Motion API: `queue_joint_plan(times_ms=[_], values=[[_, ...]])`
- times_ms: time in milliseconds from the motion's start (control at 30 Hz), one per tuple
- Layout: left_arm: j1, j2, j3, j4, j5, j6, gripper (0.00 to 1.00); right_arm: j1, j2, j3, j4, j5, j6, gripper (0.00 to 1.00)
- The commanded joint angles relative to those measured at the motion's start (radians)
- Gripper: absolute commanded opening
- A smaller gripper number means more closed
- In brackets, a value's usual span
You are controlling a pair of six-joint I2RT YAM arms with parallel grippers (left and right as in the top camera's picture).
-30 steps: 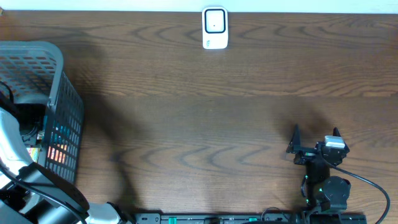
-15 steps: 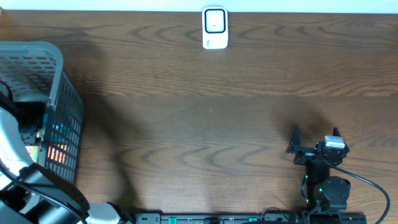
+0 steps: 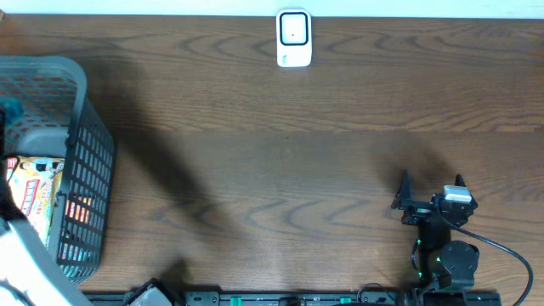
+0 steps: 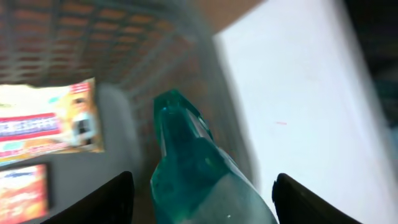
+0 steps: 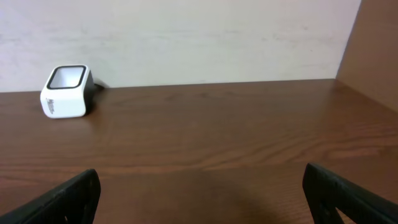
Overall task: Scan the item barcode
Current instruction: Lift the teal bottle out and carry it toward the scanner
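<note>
A grey plastic mesh basket [image 3: 89, 170] sits at the left edge of the dark wood-grain table [image 3: 280, 161], holding a red-and-yellow printed packet [image 3: 34, 191], and a pale wall [image 5: 186, 37] rises behind the table's far edge.

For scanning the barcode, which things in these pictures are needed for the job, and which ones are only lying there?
Needed: teal item, gripped in the left tool; white scanner at the table's far edge.
Only lying there: grey basket; printed packets inside it; right tool, open and empty.
</note>
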Motion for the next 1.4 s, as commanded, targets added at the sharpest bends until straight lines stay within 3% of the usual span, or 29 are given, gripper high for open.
queue_joint_plan(times_ms=[0,133,333,767,1033,1367], values=[[-0.003,-0.100,0.031,0.037,0.213,0.002,0.24,-0.007,-0.005,-0.001,-0.003,0.012,-0.015,0.99],[-0.066,-0.143,0.030,0.024,0.437,0.058,0.24,-0.007,-0.005,-0.001,-0.003,0.012,-0.015,0.99],[-0.227,-0.125,0.028,-0.051,0.618,0.292,0.24,-0.007,-0.005,-0.001,-0.003,0.012,-0.015,0.99],[-0.707,0.074,-0.011,-0.175,0.620,0.626,0.24,-0.007,-0.005,-0.001,-0.003,0.012,-0.015,0.99],[-0.953,0.347,-0.011,-0.164,0.620,0.681,0.23,-0.007,-0.005,-0.001,-0.003,0.012,-0.015,0.99],[-1.125,0.666,-0.011,-0.034,0.621,0.680,0.20,-0.007,-0.005,-0.001,-0.003,0.012,-0.015,0.99]])
